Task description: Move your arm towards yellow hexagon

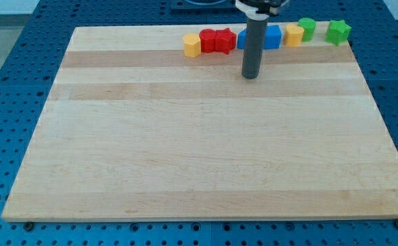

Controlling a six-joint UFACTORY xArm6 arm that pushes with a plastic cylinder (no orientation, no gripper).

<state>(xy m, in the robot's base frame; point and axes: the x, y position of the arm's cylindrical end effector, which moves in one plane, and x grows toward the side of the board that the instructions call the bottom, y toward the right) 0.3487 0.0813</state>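
Observation:
A yellow hexagon (192, 45) sits near the view's top edge of the wooden board (206, 171), at the left end of a row of blocks. My tip (251, 76) rests on the board below the row, to the right of and below the yellow hexagon, apart from it. The rod rises in front of a blue block (272, 37) and hides part of it.
Along the view's top, right of the hexagon, stand two red blocks (217, 40), the blue block, a second yellow block (293, 34), a green round block (307, 28) and a green star-like block (338, 31). A blue perforated table (21, 82) surrounds the board.

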